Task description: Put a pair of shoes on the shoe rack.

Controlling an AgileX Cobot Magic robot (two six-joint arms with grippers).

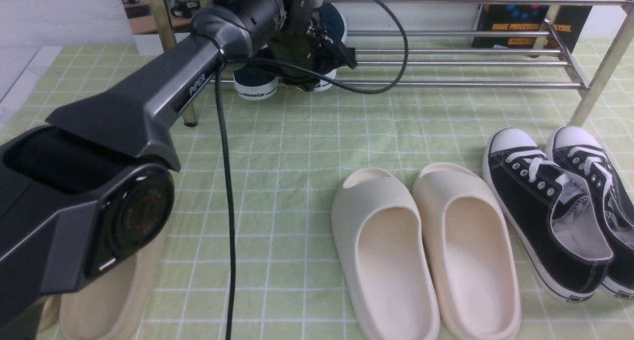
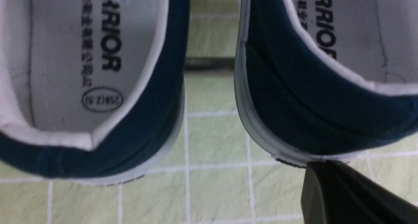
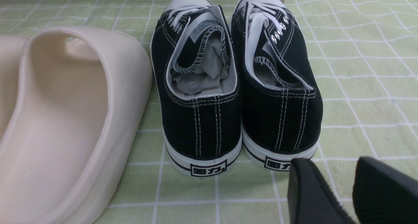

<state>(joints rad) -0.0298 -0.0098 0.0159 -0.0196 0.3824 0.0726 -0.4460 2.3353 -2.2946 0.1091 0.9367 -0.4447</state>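
Pair of shoes (image 1: pixel 255 80): at 11 o'clock on the table, toes inward and heels toward the robot. They appear to rest on the lower shelf with their heels overhanging the front bar and a clear gap between them.
Shoe build: navy canvas uppers, white-trimmed collars, white rubber soles and grey insoles (image 2: pixel 98 54) printed WARRIOR. The soft walls would likely yield under a pinch.
Shoe rack (image 1: pixel 465 85): spans 12 o'clock. It has thin polished chrome bars and thicker uprights, and the bars look smooth, so a sole likely needs two of them for support.
Left gripper (image 1: pixel 319 57): extended over the heels at shelf height. Only one matte black finger (image 2: pixel 346 194) shows, close by one heel. The jaws are closed.
Right gripper (image 3: pixel 339 175): low behind the black sneakers (image 1: pixel 545 206) at 4 o'clock. Its fingers are partly open and hold nothing, so it is probably parked clear.
Cloth (image 1: pixel 297 146): green check, slightly wrinkled.
Cream slides (image 1: pixel 381 251): at 5 o'clock, moulded foam, smooth and rounded.
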